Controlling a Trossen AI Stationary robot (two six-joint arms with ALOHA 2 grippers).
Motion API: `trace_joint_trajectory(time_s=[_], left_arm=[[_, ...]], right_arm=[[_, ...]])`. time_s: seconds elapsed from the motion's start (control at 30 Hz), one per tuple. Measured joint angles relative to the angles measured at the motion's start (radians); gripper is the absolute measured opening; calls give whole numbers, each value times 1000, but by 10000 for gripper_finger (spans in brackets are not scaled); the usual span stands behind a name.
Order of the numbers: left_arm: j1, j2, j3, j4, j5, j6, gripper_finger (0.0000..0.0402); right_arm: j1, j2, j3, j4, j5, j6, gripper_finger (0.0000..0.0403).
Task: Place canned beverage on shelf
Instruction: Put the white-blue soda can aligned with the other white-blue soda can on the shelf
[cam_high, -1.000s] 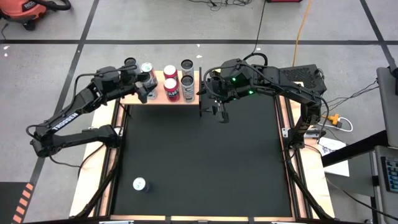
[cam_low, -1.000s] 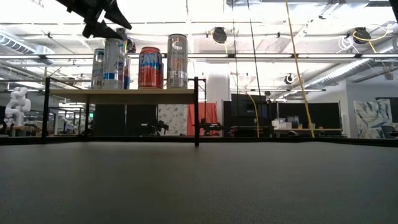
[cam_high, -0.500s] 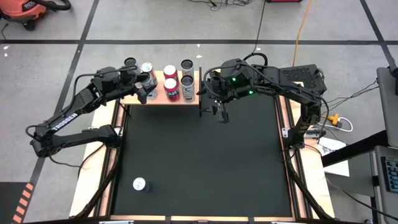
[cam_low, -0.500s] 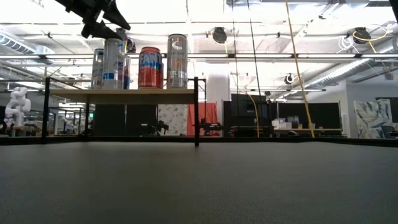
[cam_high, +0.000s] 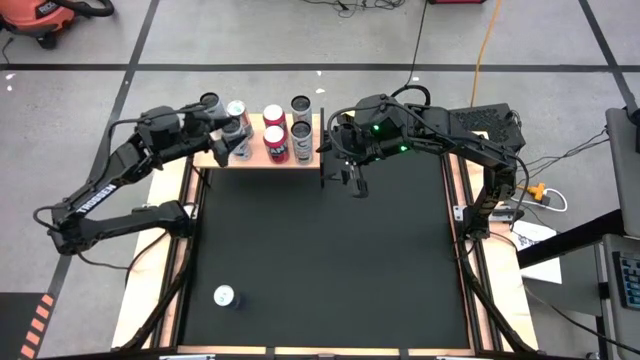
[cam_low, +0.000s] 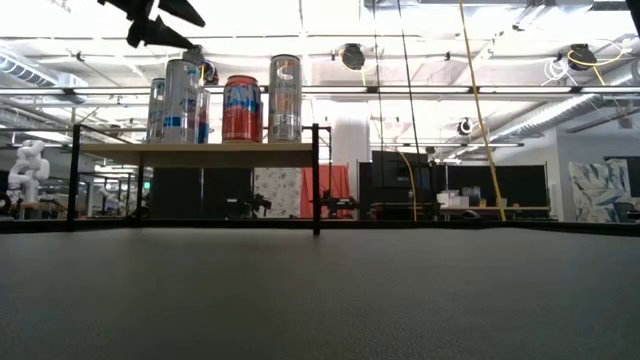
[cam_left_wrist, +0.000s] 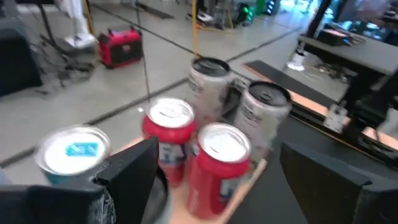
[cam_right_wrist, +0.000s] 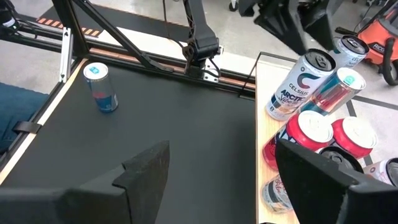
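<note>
The shelf (cam_high: 262, 158), a pale wood board on a thin black frame, stands at the mat's far edge with several cans upright on it. My left gripper (cam_high: 222, 138) is open and empty. It hovers above the shelf's left end, over a silver-and-blue can (cam_low: 181, 100), and its fingers (cam_low: 170, 28) are clear of the can's top. The left wrist view looks down on two red cans (cam_left_wrist: 217, 158) and two silver ones (cam_left_wrist: 264, 112). My right gripper (cam_high: 355, 182) is open and empty, just right of the shelf. One blue-and-silver can (cam_high: 225, 296) stands alone on the mat's near left; it also shows in the right wrist view (cam_right_wrist: 100, 87).
The black mat (cam_high: 330, 260) is edged with narrow wooden strips (cam_high: 457, 200). The shelf's black corner post (cam_low: 315, 180) stands near my right gripper. Cables and a power strip lie beyond the table's right edge (cam_high: 535, 195).
My left gripper has gone up and a little toward the table's left edge, away from the top of the silver-and-blue can. The can stays upright on the shelf. My right arm has kept still.
</note>
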Motion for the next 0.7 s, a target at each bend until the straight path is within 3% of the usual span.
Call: trace_joint_trajectory(time_s=[0.4, 0.7], left_arm=[[-119, 16, 4, -69, 16, -40, 336], [-145, 21, 4, -136, -117, -67, 336]], right_arm=[[0, 0, 0, -2, 0, 1, 270], [0, 0, 0, -2, 0, 24, 270]])
